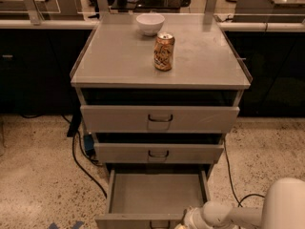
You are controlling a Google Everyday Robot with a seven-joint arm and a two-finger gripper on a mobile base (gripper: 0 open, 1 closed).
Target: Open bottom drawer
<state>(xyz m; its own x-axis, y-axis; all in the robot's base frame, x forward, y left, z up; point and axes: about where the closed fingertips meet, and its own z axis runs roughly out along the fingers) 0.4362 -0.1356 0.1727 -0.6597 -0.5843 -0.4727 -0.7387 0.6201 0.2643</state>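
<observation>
Now we see the bottom drawer (157, 193) standing wide open, our gripper (183, 224) low at its front edge; its grip we cannot tell.

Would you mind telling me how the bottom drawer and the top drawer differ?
The bottom drawer is pulled out, its grey tray showing; the top drawer is pushed in. The bottom drawer's front is narrower and shorter than the top drawer's. The gripper is at the bottom drawer's front, by the picture's lower edge, far from the top drawer. Both are grey with dark wire handles.
</observation>
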